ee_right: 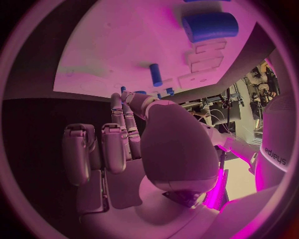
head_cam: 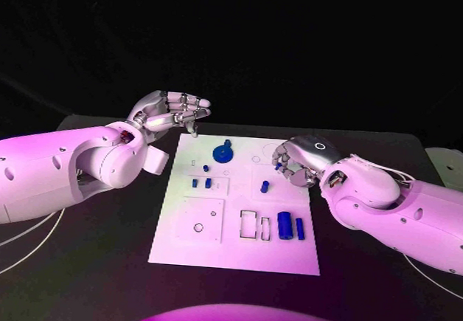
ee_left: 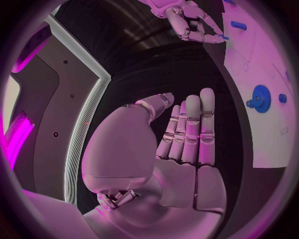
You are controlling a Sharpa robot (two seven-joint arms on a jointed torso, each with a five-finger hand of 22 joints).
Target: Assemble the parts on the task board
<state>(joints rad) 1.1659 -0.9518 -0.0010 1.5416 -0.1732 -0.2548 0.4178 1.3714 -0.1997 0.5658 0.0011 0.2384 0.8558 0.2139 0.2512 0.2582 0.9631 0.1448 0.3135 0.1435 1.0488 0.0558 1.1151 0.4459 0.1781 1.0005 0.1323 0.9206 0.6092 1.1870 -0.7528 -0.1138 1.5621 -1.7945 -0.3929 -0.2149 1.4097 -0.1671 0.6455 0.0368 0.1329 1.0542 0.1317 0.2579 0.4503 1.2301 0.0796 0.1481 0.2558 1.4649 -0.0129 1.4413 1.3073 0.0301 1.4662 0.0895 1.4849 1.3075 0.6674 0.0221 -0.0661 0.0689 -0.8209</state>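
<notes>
The right hand (head_cam: 296, 159) is hovering over the task board's (head_cam: 237, 242) right edge, thumb and a finger pinching a small blue part (ee_left: 224, 37); the left hand (head_cam: 171, 112) is raised beside the board's far left corner, fingers straight and together, holding nothing. Other blue parts, a gear (head_cam: 224, 154) and a cylinder (head_cam: 284, 223) among them, are lying on the board; the pinched piece's shape is too small to make out.
</notes>
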